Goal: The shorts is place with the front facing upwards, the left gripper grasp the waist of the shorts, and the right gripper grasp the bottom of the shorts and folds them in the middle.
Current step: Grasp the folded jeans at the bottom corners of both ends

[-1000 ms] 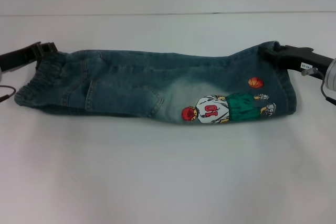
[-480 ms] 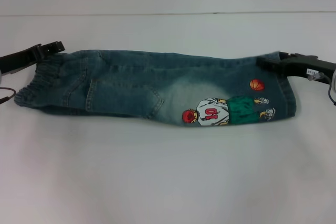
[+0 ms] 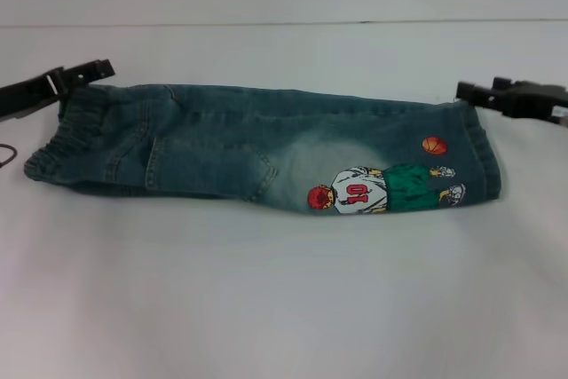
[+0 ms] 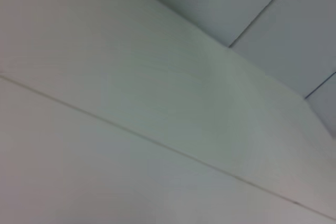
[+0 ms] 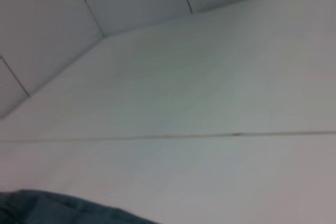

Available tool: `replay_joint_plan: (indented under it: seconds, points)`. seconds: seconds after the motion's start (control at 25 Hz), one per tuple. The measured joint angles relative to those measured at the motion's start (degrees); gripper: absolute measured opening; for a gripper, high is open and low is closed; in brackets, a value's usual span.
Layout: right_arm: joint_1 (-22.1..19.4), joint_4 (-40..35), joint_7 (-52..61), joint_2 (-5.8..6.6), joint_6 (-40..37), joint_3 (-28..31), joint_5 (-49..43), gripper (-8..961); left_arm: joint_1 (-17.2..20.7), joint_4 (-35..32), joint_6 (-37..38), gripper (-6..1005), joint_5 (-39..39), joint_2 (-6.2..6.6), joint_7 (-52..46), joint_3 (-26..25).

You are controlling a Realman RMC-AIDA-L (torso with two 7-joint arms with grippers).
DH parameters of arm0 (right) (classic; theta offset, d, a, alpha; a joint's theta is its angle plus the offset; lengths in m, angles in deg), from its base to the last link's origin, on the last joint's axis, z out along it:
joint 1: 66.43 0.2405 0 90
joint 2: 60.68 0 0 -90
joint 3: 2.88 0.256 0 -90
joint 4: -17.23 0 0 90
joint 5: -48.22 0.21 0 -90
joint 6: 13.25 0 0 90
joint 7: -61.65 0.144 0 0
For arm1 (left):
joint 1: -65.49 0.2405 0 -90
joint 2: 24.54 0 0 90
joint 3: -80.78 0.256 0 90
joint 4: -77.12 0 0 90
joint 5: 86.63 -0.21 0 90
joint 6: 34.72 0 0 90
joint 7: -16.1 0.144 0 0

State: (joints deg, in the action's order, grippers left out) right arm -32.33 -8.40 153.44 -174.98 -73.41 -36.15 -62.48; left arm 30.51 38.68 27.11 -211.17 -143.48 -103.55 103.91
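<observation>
Shorts lying crosswise, one end at each of my claws

The shorts [image 3: 266, 148] run left-right on the table [image 3: 284, 290]: the waist [image 3: 67, 135] just beside my left gripper [image 3: 99, 68], the bottom [image 3: 486, 153] beside my right gripper [image 3: 469, 90]. Both hold nothing; the left one's fingers are parted wide, the right one's are parted too, but can't tell how far.

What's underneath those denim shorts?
The shorts lie flat on a white table. They are folded double, so a second denim layer sits beneath; whatever else they cover is hidden.
</observation>
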Motion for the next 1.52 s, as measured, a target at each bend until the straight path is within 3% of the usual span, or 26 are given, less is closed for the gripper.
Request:
replay_joint_plan:
  seconds: [0.24,0.48,0.64,0.8,0.88,1.16,1.52]
  points:
    - [-1.98,-5.46,3.53,1.62,-15.87,2.30,0.55,836,3.32,-4.21,8.48,917,2.97,1.09,0.04,0.00]
    - [-1.90,-9.57,4.32,3.61,-35.40,0.78,-2.04,834,5.78,-5.03,12.66,915,3.18,3.30,-0.11,0.35]
    - [-1.72,-13.81,5.29,3.39,-41.91,-0.37,-7.65,833,7.18,-5.11,16.08,913,2.82,5.53,-0.09,1.84]
    - [-1.67,-15.33,5.24,2.75,-44.25,-1.85,-11.98,832,9.35,-6.23,19.60,912,2.57,8.20,0.72,8.62]
    - [-1.77,-15.39,5.06,2.40,-44.17,-2.17,-12.55,831,10.46,-7.42,20.12,911,1.85,8.82,0.86,11.58]
    - [-1.60,-14.87,4.31,1.49,-42.19,-2.49,-12.72,831,11.57,-10.20,18.47,908,-2.52,8.04,0.95,12.60]
    - [-1.50,-14.58,4.22,0.97,-41.75,-2.95,-12.78,832,9.82,-10.33,8.29,905,-7.77,4.70,2.78,14.29]
